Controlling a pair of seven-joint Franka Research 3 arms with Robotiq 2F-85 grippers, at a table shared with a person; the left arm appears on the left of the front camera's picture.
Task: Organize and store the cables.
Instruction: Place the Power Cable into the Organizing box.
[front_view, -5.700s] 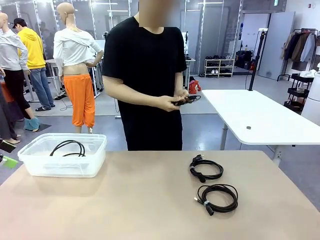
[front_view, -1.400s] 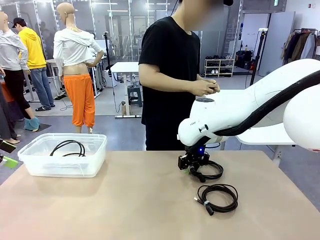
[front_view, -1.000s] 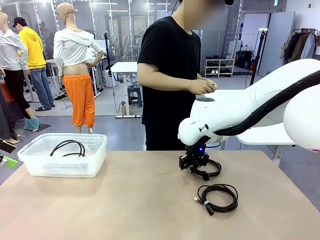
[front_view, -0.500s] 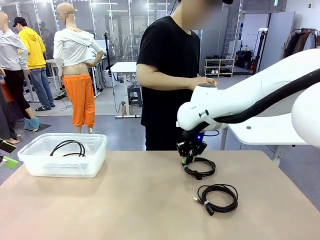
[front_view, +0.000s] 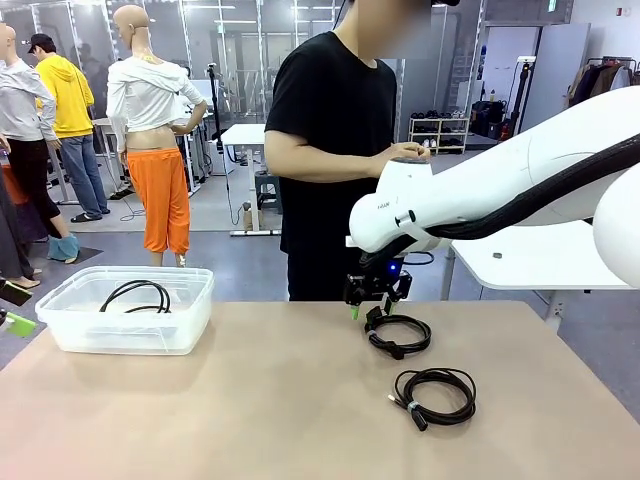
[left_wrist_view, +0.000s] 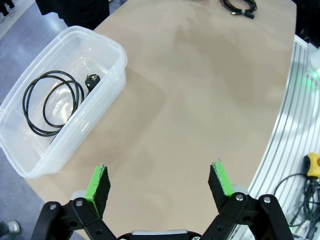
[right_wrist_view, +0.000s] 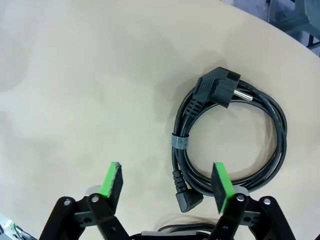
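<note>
- Right end effector (front_view: 362, 312), just sprung wide, holds nothing; the tied black coiled cable (right_wrist_view: 180, 141) lies on the beige table (front_view: 250, 400), frame centre.
- Cable unstored: regrasp likely.

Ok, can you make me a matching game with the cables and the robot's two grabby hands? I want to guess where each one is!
Things:
1. thin looped cable
2. plug cable
3. right gripper
4. left gripper

Places and states:
A. open, above bare table beside the clear bin
B. lying inside the clear bin
C. open, just above a coiled cord
D. lying on the table, tied with a grey band

Right pairs: 1-B, 2-D, 3-C, 4-A.
</note>
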